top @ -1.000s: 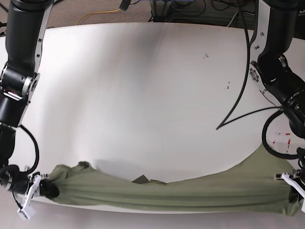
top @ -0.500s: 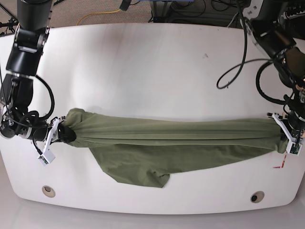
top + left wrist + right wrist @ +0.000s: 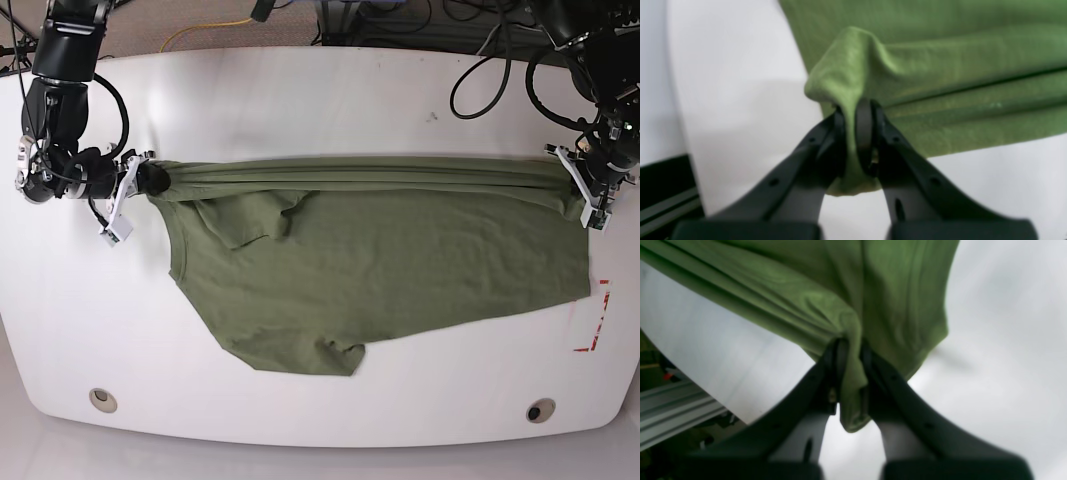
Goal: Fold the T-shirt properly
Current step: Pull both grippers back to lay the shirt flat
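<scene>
the t-shirt [image 3: 380, 270] lies spread on the white table [image 3: 300, 100], its long axis running side to side across the base view; its far edge is pulled into a taut, bunched band between the two grippers, and the rest of the cloth trails flat toward the near edge of the table, with a sleeve or corner folded over near the right arm's end and a rumpled lobe at the near side; the right gripper [image 3: 150, 180], at the left of the base view, is clamped tight on one end of that band, and in its wrist view the jaws pinch a narrow tongue of green cloth that hangs out below them; the left gripper [image 3: 590, 185], at the right of the base view, is likewise closed on the other end, a fold of fabric squeezed between its pads [image 3: 864, 133]; so each end effector has the shirt directly in its jaws, with the body of the garment lying inward from it, toward the other arm and toward the near edge; neither arm is nearer, since both are already on the cloth; judging from this, the coming move turns on keeping the held edge straight and level between the arms as it is laid or carried over the trailing part; uneven travel would skew the fold; no containers are in view.
</scene>
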Tool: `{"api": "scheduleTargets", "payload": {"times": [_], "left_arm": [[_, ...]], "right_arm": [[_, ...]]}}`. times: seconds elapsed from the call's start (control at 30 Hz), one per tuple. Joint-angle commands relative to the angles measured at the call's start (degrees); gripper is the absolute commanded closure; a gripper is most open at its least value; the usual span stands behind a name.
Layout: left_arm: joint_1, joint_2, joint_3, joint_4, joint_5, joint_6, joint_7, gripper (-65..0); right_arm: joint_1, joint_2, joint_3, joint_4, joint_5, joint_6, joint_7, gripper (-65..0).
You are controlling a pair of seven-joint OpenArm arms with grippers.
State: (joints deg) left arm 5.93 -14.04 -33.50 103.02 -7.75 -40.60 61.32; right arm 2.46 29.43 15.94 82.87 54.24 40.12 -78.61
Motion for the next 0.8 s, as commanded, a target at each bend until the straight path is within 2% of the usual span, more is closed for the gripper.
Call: {"api": "scheduleTargets", "payload": {"times": [0.0, 0.2, 0.4, 0.53, 0.63, 0.67, 0.77], "left_arm": [[0.62, -1.56, -0.57, 1.2, 1.2, 0.6, -1.06, 0.0], [2.11, -1.65, -2.5, 0.93, 1.2, 0.6, -1.14, 0.0], [1.93, -2.18, -2.42, -1.35, 1.37, 0.6, -1.14, 0.0], [1.85, -4.11, -2.15, -4.34, 1.29, 0.6, -1.14, 0.0], [2.02, -4.55, -2.06, -6.63, 1.29, 0.6, -1.14, -1.9], [2.11, -4.99, -2.06, -7.07, 1.29, 0.6, -1.14, -5.3], [2.11, -6.13, -2.06, -8.03, 1.29, 0.6, -1.14, -20.6]], "right_arm": [[-0.74, 0.33, 0.71, 4.12, 0.05, -0.12, 0.59, 0.0], [-2.94, -1.17, 0.45, 6.14, -0.04, -0.12, 0.59, 0.0], [-2.85, -0.99, -1.13, 5.88, -0.13, -0.12, 0.59, -0.2], [-2.94, -0.73, -2.36, 5.7, -0.39, -0.12, 0.59, -6.2], [-4.7, -0.73, -2.36, 6.23, -0.04, -0.12, 0.5, -15.2], [-5.23, -0.73, -2.36, 6.23, -0.04, -0.12, 0.5, -18.9], [-5.67, -0.73, -2.36, 6.14, -0.39, -0.12, 0.5, -31.9]]}}
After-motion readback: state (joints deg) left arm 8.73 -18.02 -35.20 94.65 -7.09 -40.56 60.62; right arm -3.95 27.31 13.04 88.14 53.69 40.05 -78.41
